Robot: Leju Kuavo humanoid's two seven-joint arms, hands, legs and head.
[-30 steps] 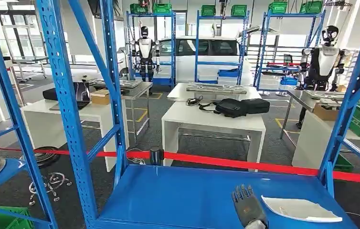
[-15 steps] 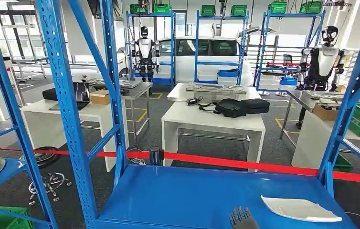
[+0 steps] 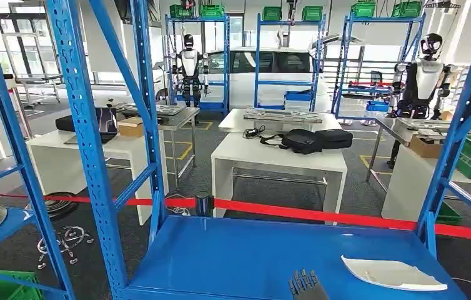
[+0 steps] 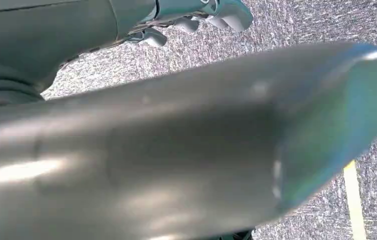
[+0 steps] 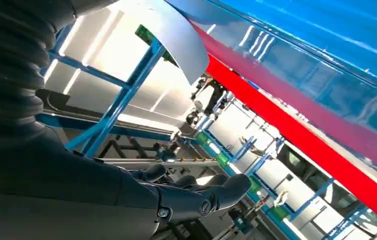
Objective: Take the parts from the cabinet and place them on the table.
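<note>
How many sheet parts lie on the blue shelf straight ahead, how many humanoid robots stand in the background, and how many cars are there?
Silver part: 1
Humanoid robots: 2
White car: 1
Total: 4

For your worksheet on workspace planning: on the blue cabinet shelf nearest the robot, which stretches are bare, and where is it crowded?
The blue shelf is bare from the left upright across its middle and back edge. Its front right is crowded: the white curved part lies there, with the right hand just beside it at the front edge.
</note>
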